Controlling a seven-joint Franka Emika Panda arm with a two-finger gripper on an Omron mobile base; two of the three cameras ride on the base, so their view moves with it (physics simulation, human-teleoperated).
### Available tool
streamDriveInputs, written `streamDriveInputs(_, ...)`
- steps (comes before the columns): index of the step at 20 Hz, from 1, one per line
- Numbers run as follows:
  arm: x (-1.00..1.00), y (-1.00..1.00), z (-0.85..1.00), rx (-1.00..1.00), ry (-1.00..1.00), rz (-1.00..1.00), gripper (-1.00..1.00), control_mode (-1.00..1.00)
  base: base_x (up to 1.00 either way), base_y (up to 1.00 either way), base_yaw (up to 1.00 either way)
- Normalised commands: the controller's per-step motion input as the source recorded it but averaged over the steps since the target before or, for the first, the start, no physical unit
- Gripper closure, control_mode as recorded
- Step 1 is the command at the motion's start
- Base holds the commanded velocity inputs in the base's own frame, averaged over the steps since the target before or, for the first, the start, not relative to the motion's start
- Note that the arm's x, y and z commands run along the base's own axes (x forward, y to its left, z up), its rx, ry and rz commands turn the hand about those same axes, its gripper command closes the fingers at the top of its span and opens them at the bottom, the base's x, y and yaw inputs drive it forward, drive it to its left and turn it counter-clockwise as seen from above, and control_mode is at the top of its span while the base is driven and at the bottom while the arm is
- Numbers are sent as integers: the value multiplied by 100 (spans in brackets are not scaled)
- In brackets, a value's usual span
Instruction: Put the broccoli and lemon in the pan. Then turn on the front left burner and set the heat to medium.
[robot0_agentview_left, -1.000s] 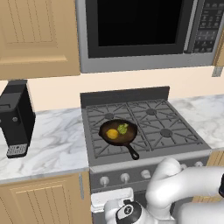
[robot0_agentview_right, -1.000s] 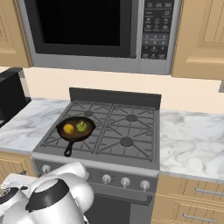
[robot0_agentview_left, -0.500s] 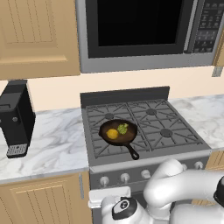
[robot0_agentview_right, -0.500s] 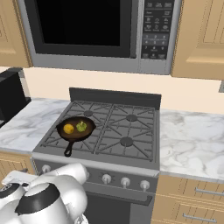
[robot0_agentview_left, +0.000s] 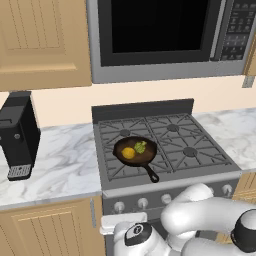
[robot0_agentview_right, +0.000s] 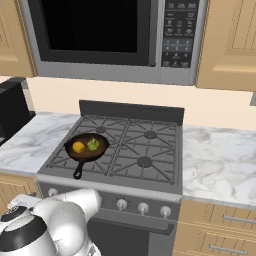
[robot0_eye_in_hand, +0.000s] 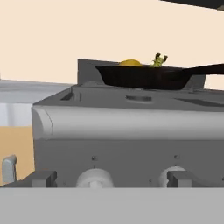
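Hand view faces the stove front: the leftmost knob (robot0_eye_in_hand: 95, 178), round and pale grey, sits just above and between the two dark fingers (robot0_eye_in_hand: 43, 177), which stand wide apart, holding nothing. Smooth lemon (robot0_agentview_left: 128, 153) and bumpy broccoli (robot0_agentview_left: 140, 147) lie in the cast-iron pan (robot0_agentview_left: 150, 159) on the front left burner.

- A microwave (robot0_agentview_left: 160, 37) with a dark door hangs above the stove (robot0_agentview_left: 165, 150).
- A black coffee machine (robot0_agentview_left: 17, 135) stands on the marble counter (robot0_agentview_left: 60, 165) left of the stove.
- Round knobs (robot0_agentview_right: 143, 207) line the stove's front panel.
- Wooden cabinets (robot0_agentview_left: 42, 42) flank the microwave.
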Motion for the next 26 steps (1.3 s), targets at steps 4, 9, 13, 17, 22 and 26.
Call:
streamDriveInputs(4,24,-32,-23,16,0,0,-100,-100,0,0,0)
streamDriveInputs(9,25,-24,-10,16,0,0,-100,-100,0,0,0)
streamDriveInputs(13,23,-20,-12,14,0,0,-100,-100,0,0,0)
streamDriveInputs(17,27,-23,-25,13,0,0,-100,-100,0,0,0)
streamDriveInputs(22,24,-25,-29,11,0,0,-100,-100,0,0,0)
streamDriveInputs(26,20,-11,-26,7,0,0,-100,-100,0,0,0)
